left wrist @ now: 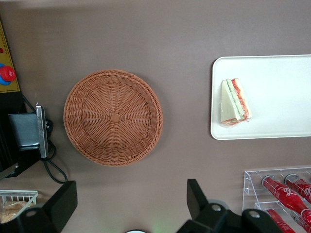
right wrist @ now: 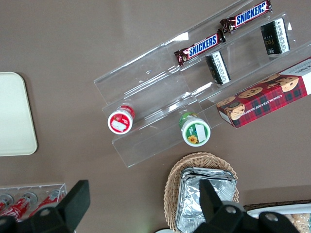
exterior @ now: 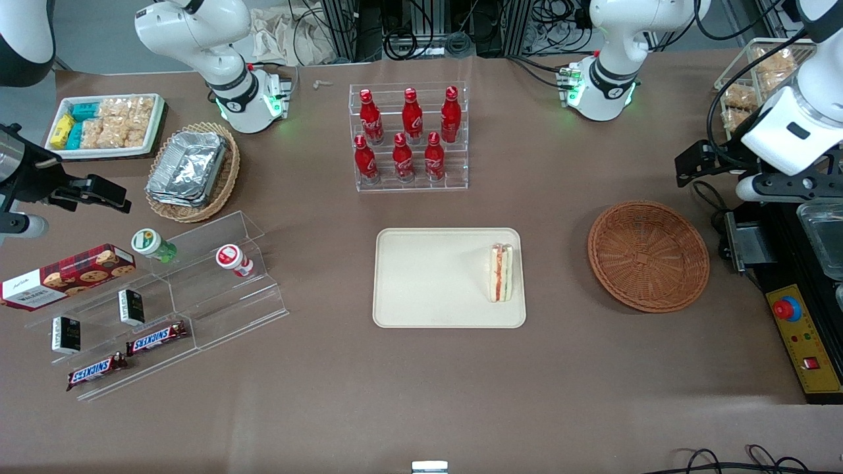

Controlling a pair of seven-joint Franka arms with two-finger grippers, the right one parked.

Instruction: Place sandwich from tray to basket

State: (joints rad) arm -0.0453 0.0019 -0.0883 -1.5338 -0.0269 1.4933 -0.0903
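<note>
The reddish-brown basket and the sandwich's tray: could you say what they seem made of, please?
Basket: matte wicker, perhaps synthetic, from its woven strands. Tray: probably smooth plastic, given its pale, grainless face. The open tool is farther from the front camera than the basket.

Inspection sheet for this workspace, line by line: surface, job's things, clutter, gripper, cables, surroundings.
Surface: brown tabletop.
Job's things: one sandwich on the white tray, near its edge closest to the round basket; the basket holds nothing.
Clutter: red bottles in a transparent rack, farther from the front camera than the tray; snack stand and foil pack toward the parked arm's end.
Gripper: left arm's gripper raised above the working arm's end, open, nothing held.
Cables: black cables near the front camera; another beside the black machine.
Surroundings: yellow control panel with red button on the machine.
</note>
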